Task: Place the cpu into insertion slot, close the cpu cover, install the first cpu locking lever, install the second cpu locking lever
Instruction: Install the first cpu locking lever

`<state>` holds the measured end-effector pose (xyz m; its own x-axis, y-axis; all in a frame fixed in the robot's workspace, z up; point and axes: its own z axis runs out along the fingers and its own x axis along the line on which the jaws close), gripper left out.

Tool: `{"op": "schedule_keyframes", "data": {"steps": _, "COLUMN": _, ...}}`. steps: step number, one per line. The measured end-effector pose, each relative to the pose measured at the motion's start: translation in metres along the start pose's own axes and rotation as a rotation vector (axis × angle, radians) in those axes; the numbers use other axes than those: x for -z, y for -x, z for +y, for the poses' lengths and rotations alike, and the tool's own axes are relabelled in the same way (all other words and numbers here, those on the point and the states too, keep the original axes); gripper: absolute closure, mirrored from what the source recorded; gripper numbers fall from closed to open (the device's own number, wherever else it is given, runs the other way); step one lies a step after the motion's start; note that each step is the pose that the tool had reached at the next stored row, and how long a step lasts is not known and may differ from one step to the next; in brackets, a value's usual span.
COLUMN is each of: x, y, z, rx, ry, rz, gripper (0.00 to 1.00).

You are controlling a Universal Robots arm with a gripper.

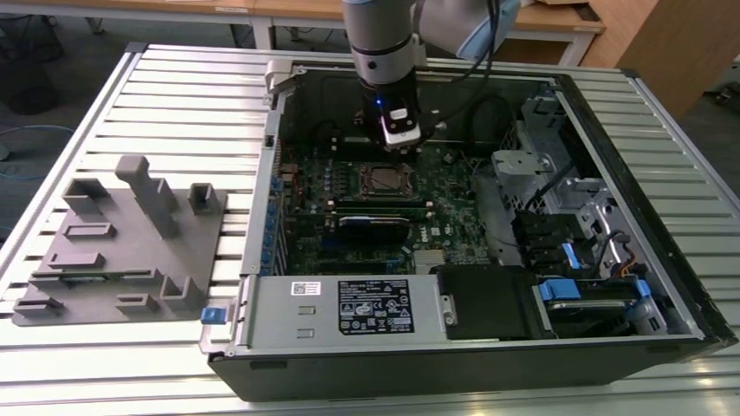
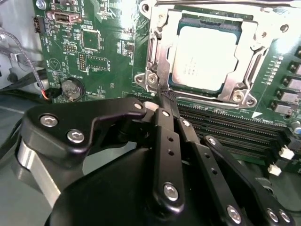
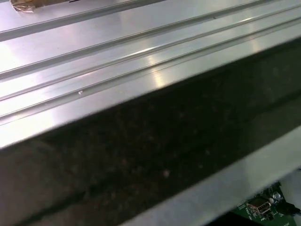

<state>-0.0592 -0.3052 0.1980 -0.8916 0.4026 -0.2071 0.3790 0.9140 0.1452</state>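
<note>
gripper [image 2: 165,100] fingers pressed together, holding nothing, tip just beside socket corner | cpu [image 2: 203,57] seated in insertion slot [image 1: 382,180] | cpu cover [image 2: 162,52] down over cpu edges | green circuit board [image 2: 101,52] inside open computer case [image 1: 647,286]

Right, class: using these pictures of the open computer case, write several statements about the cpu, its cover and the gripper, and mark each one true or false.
1. The cpu sits in the insertion slot. True.
2. The cpu cover stands raised, away from the chip. False: it lies down around the cpu.
3. The gripper carries the cpu. False: its tips are together beside the socket's corner, holding no chip.
4. The grey fixture block lies inside the computer case. False: it lies outside, at the exterior view's left.
5. The gripper is over the motherboard. True.
</note>
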Motion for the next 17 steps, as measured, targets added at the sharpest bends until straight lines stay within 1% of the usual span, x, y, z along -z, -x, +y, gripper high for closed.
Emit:
{"op": "schedule_keyframes", "data": {"steps": 3, "x": -0.003, "y": -0.0011, "z": -0.0007, "rx": 0.0, "ry": 0.0035, "rz": -0.0069, "gripper": 0.89}}
{"op": "schedule_keyframes", "data": {"steps": 5, "x": -0.004, "y": -0.0018, "z": -0.0012, "rx": 0.0, "ry": 0.0075, "rz": -0.0108, "gripper": 0.89}}
{"op": "schedule_keyframes", "data": {"steps": 7, "x": -0.0044, "y": -0.002, "z": -0.0012, "rx": -0.001, "ry": 0.0158, "rz": -0.0114, "gripper": 0.89}}
{"op": "schedule_keyframes", "data": {"steps": 9, "x": -0.0044, "y": -0.0021, "z": -0.0012, "rx": -0.003, "ry": 0.0221, "rz": -0.0093, "gripper": 0.89}}
{"op": "schedule_keyframes", "data": {"steps": 13, "x": -0.0037, "y": -0.002, "z": -0.0011, "rx": -0.004, "ry": 0.0232, "rz": -0.009, "gripper": 0.89}}
{"op": "schedule_keyframes", "data": {"steps": 17, "x": 0.0015, "y": -0.0009, "z": -0.0003, "rx": -0.004, "ry": 0.023, "rz": -0.0088, "gripper": 0.89}}
